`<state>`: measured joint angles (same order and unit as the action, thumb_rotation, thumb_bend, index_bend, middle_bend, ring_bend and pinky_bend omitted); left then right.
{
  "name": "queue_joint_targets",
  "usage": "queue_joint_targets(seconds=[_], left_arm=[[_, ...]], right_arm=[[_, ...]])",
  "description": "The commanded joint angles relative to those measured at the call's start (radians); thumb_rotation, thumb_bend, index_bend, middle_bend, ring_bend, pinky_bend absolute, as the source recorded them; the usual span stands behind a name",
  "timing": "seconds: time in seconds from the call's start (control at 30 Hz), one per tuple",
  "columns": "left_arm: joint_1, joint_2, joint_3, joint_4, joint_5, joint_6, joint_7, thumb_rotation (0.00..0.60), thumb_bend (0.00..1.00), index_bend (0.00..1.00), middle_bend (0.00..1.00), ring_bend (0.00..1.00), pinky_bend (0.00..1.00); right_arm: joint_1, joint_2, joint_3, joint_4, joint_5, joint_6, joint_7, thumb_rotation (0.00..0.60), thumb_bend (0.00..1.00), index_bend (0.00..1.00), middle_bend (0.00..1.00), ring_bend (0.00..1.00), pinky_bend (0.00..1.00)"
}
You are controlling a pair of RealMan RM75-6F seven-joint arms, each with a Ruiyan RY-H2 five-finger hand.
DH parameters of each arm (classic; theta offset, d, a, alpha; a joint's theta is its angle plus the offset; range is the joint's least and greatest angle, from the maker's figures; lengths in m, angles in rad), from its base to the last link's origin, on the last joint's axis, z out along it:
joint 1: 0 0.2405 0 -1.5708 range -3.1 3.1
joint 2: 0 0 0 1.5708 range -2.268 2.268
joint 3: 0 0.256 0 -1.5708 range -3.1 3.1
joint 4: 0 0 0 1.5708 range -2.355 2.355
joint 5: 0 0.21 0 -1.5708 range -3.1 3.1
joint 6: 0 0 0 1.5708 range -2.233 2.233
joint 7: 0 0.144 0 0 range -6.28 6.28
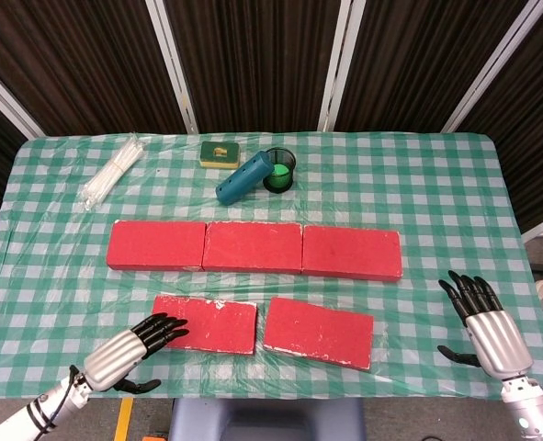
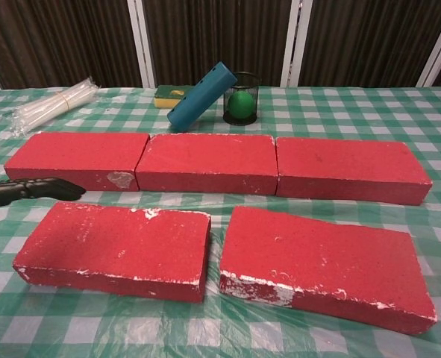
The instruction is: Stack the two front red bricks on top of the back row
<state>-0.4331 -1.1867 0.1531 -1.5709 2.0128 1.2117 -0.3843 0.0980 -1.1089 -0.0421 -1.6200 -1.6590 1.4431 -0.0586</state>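
Three red bricks form the back row end to end. In front lie the front left brick and the front right brick, the latter slightly skewed. My left hand hovers at the left end of the front left brick, fingers stretched toward it and holding nothing; only its fingertips show in the chest view. My right hand stays open near the table's right front corner, well right of the bricks.
At the back stand a teal cylinder leaning on a black mesh cup with a green ball, a green-yellow sponge, and a bundle of white straws. A green checked cloth covers the table.
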Motion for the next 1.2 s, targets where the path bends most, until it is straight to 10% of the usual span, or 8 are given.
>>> queue_joint_targets(seconds=[0.03,1.2], left_arm=[[-0.076,-0.046,-0.036,-0.038,-0.06,-0.147,0.086,0.6,0.29,0.0,0.0,0.0,0.0],[-0.269,-0.15,-0.076,0.065,-0.313,-0.378,0.171,0.6,0.29,0.0,0.0,0.0,0.0]], right_arm=[[-0.002,0.003,-0.006,0.001,-0.011,0.008,0.004,0.6,0.17,0.0,0.0,0.0,0.0],[0.003,-0.008,0.009,-0.01,0.039,-0.028,-0.049,0.6,0.17,0.0,0.0,0.0,0.0]])
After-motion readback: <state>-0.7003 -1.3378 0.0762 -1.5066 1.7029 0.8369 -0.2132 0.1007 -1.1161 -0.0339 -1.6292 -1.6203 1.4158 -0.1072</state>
